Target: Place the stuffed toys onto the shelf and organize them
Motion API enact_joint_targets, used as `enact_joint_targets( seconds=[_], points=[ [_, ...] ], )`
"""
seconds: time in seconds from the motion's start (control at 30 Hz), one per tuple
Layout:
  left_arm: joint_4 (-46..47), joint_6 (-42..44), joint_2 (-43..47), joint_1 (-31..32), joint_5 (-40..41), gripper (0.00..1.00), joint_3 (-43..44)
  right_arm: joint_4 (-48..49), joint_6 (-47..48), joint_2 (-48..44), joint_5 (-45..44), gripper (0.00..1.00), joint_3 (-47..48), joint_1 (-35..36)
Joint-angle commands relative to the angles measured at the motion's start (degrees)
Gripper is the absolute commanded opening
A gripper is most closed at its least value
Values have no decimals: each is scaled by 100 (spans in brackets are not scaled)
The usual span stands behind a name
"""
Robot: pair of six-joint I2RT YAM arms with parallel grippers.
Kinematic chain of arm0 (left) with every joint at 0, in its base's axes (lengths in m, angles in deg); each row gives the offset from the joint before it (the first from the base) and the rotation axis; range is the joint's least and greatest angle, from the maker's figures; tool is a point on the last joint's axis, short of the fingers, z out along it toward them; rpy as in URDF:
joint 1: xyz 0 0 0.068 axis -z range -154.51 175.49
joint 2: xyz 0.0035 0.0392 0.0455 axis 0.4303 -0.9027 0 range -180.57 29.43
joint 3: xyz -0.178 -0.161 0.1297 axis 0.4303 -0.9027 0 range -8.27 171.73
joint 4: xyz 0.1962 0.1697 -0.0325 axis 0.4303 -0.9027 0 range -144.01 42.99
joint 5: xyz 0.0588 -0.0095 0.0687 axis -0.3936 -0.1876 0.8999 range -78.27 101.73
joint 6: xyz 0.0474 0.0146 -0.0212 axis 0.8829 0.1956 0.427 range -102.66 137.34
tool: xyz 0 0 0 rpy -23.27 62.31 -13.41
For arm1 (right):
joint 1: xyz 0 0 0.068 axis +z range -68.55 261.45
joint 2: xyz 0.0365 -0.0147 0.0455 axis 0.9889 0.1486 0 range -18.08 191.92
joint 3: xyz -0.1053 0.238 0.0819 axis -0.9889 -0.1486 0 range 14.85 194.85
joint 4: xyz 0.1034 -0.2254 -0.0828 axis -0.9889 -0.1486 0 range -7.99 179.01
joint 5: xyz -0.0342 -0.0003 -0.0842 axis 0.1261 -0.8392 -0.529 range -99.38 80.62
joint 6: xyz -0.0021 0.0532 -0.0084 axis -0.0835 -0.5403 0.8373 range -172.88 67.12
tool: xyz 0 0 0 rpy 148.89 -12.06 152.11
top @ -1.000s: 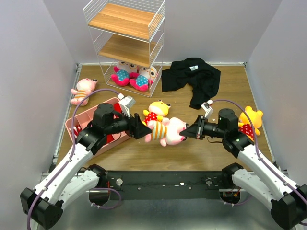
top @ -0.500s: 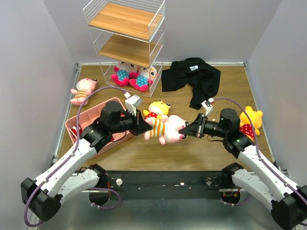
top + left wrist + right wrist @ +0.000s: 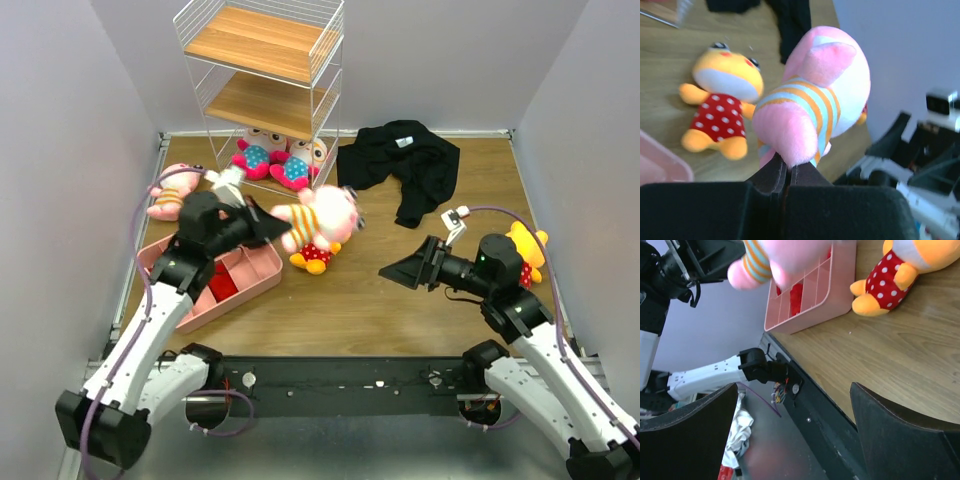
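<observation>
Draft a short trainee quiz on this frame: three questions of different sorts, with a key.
1. True or false: the right gripper is holding a toy.
2. Which toy is the left gripper clamped on?
3. How many stuffed toys sit on the bottom tier of the shelf?
Key: 1. False; its jaws stand open and empty. 2. The pink striped toy, held in the air. 3. Two.
</observation>
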Motion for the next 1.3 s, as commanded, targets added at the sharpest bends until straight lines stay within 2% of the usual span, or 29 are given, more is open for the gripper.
enact_joint_targets(
  seconds=[0.0, 0.1, 0.13, 0.27, 0.33, 0.73, 1.03, 1.27],
  points=[
    [221, -936, 303, -1341, -351, 0, 194, -675, 290, -346, -584, 100, 322, 12],
    [545, -1314, 373, -2036, -412, 0, 142, -754, 299, -443, -628, 100, 331, 12],
    [703, -1681, 373, -2161, -447, 0, 89, -789, 308, -469, -637, 100, 348, 12],
    [2053, -2762, 75, -2847, -710, 0, -192, -877, 343, -513, -663, 100, 348, 3],
    [2426, -3037, -179, -3049, -685, 0, -193, -912, 360, -540, -690, 100, 331, 12],
    [2998, -3346, -1505, -3156, 211, 0, 862, -1053, 466, -680, -910, 100, 269, 12],
    [3086, -3363, -2815, -3111, 282, 0, 1855, -1079, 501, -812, -1006, 100, 182, 12],
    [3288, -3398, -3483, -2997, 546, 0, 2408, -965, 510, -725, -1068, 100, 85, 12]
  ],
)
